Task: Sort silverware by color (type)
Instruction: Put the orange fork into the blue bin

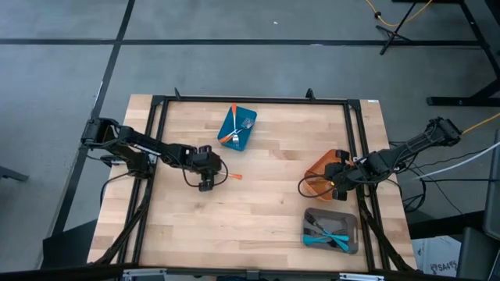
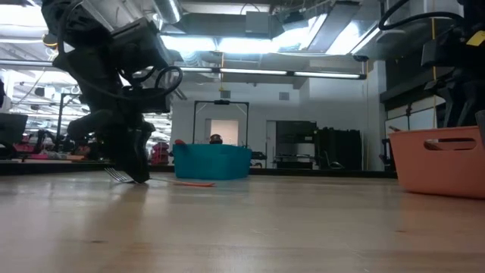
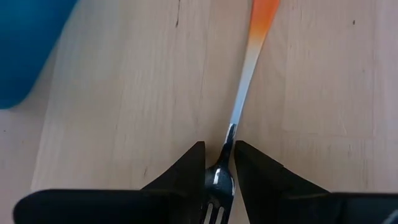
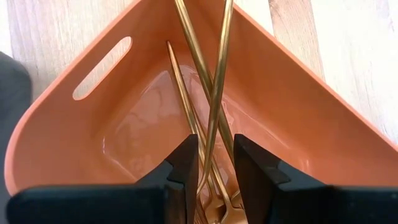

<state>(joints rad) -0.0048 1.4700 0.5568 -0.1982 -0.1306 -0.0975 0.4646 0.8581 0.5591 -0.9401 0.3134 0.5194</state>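
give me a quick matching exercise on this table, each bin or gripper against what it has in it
Column one:
1. blue bin
2. orange bin
3. grey bin
4. left gripper

Column two:
a. blue-handled forks
b. fork on the table, between the fingers near its tines
c. gold forks
d. orange-handled forks

Pairs: 1-d, 2-c, 3-a, 4-b

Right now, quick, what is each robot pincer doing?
Left pincer: closing on the orange-handled fork, at the table.
Right pincer: over the orange bin, part open, holding nothing.
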